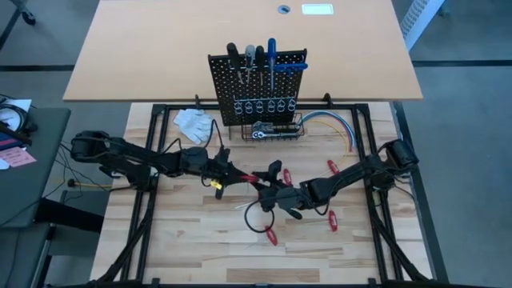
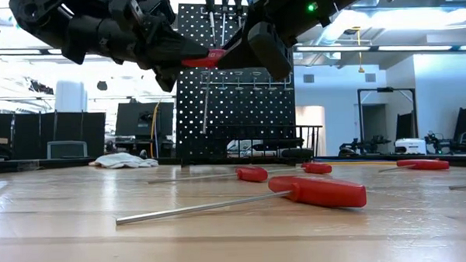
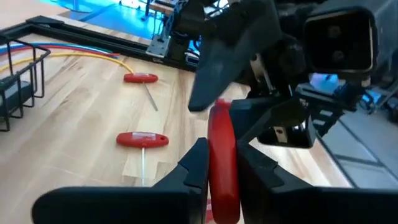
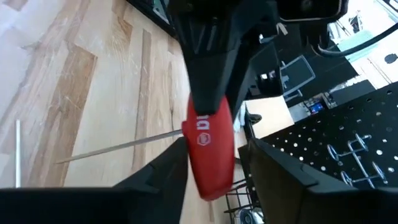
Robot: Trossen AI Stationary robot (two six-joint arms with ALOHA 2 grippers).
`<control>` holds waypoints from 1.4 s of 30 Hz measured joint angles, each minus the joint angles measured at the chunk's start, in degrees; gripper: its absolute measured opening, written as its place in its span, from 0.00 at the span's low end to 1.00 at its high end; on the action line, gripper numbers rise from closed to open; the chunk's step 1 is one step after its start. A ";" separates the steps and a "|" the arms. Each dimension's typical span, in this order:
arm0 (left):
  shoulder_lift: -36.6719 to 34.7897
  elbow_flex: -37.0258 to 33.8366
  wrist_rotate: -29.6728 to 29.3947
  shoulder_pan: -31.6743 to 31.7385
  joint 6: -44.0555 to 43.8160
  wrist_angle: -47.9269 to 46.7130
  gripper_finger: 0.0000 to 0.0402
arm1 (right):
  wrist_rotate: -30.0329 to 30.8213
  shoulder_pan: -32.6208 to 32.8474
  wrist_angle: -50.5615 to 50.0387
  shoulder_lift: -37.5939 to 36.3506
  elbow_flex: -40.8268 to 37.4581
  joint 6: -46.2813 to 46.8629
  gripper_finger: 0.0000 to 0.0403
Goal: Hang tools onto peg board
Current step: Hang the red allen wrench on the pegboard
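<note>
High view: four screwdrivers [image 1: 258, 58] are hung on the peg board [image 1: 258, 84]; four red-handled screwdrivers [image 1: 270, 235] are left on the table [image 1: 184, 232], around its centre and to the right.

Low view: a red-handled screwdriver [image 2: 202, 60] is held aloft between both grippers.

Left wrist view: the left gripper [image 3: 224, 165] is clamped on its handle.

Right wrist view: the right gripper [image 4: 211, 163] fingers are parted beside it; "DI" is legible.

Both arms reach inward and meet above the table's centre. The left gripper [image 1: 232, 174] sits at 9 o'clock, fingers [image 3: 193, 168] pinched tight — the right gripper [image 1: 268, 190], at 3 o'clock, stands with fingers [image 4: 165, 168] parted.
</note>
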 joint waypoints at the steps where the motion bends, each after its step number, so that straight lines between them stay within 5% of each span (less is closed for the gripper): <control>1: -0.04 0.00 -0.21 0.02 0.68 -0.16 0.10 | 0.82 0.00 -0.02 0.00 0.00 0.00 0.45; 5: -4.52 0.34 -6.60 0.01 5.39 -6.16 0.10 | 10.07 1.15 -2.13 -0.67 0.00 0.24 0.48; 8: -10.36 2.61 -21.37 -0.08 14.13 -14.88 0.10 | 12.53 2.12 -5.64 -1.94 0.02 3.37 0.47; 12: -16.04 5.74 -36.86 0.57 29.85 -11.88 0.10 | 11.91 3.42 -14.68 -2.43 0.02 14.86 0.45; 20: -15.79 11.83 -33.54 8.81 45.26 -3.41 0.10 | 11.89 6.10 -25.80 -2.01 -0.02 28.76 0.42; 30: -9.82 12.33 -25.76 20.00 39.73 0.58 0.10 | 11.95 6.38 -25.30 -2.03 0.00 28.44 0.42; 42: -9.99 12.38 -24.36 22.32 33.13 -2.07 0.10 | 11.98 6.32 -25.33 -2.01 -0.02 28.30 0.42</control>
